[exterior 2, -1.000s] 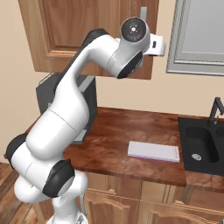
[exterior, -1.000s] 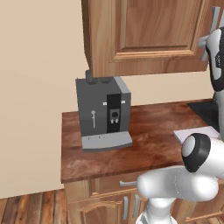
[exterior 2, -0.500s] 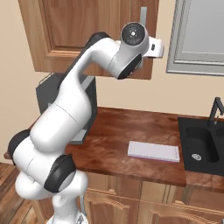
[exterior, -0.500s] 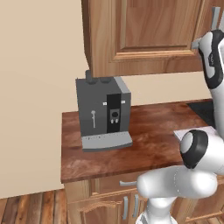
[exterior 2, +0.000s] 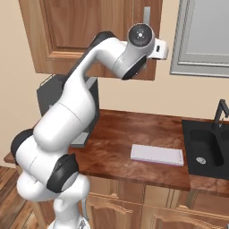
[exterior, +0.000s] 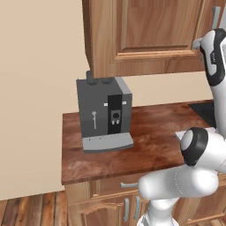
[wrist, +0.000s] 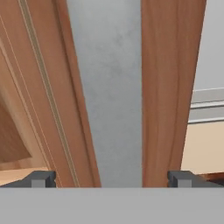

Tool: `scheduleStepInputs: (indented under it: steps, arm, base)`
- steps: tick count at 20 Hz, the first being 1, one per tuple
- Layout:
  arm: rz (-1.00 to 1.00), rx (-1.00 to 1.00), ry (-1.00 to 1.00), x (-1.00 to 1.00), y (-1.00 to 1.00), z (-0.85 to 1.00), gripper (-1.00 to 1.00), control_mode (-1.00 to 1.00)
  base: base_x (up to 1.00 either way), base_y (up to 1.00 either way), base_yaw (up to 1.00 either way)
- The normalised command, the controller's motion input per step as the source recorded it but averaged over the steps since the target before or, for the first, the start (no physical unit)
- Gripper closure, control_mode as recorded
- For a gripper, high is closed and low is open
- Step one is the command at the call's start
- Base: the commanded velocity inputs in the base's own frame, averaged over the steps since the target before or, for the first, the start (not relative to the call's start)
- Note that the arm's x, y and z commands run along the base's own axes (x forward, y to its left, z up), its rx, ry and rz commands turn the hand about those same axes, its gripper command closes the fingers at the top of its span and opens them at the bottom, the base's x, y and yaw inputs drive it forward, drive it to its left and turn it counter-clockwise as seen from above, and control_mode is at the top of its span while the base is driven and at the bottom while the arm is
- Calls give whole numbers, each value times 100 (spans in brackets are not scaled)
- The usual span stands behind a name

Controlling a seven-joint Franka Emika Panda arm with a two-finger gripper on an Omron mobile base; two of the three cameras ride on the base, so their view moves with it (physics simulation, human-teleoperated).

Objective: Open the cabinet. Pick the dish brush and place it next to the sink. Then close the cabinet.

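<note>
Brown wooden countertop (exterior 2: 117, 147) runs below us, carrying a grey coffee machine (exterior: 104, 113) and a pale flat pad (exterior 2: 157, 154), with the black sink (exterior 2: 206, 148) at its right end. Above hangs the cabinet (exterior: 145, 33), reddish-brown with a raised-panel door that sits closed. Our gripper (wrist: 111, 178) is spread wide and holds nothing, its fingertips (wrist: 40, 178) either side of the long grey bar handle (wrist: 111, 87).
</note>
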Motion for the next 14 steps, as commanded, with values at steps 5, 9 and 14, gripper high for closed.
scheduleStepInputs:
  steps: [5,9,14]
  arm:
    - [0,10,0,23,0,-11,-100,-100]
    - [0,9,-3,18,0,-18,-100,-100]
    - [0,3,-4,6,0,-3,-100,-100]
  base:
    - [0,0,0]
    - [0,0,0]
    - [0,0,0]
